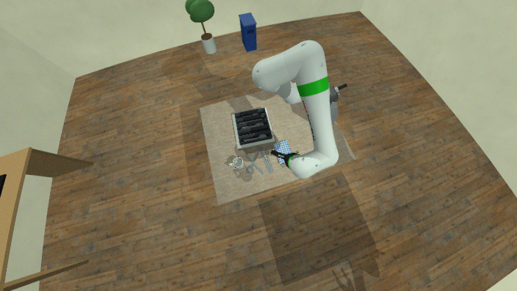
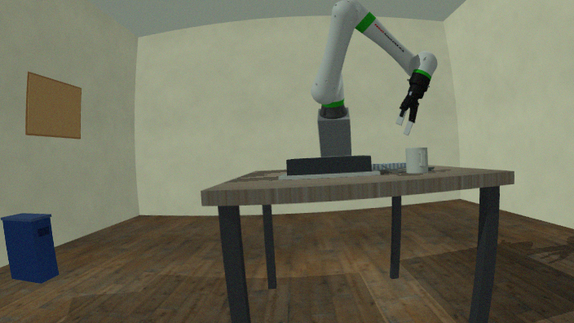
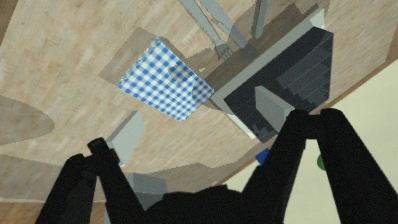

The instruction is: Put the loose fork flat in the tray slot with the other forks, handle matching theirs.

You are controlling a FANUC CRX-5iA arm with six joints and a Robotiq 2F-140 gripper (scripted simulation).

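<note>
The dark cutlery tray [image 1: 253, 128] sits on the pale tabletop; it also shows in the side view [image 2: 328, 165] and in the wrist view [image 3: 285, 80]. Several loose grey cutlery pieces [image 1: 258, 163] lie crossed on the table in front of the tray. In the wrist view one of them is a fork [image 3: 215, 37], its tines pointing toward the tray corner. My gripper [image 1: 277, 154] is open and empty. In the side view it [image 2: 406, 122] hangs well above the table, and the wrist view [image 3: 200, 122] has it tilted toward the tray. The tray's contents are too dark to make out.
A white mug [image 1: 238, 162] stands left of the cutlery, below my gripper in the side view [image 2: 417, 160]. A blue checked cloth [image 3: 166, 80] [image 1: 283, 147] lies flat beside the tray's corner. The robot base stands behind the tray.
</note>
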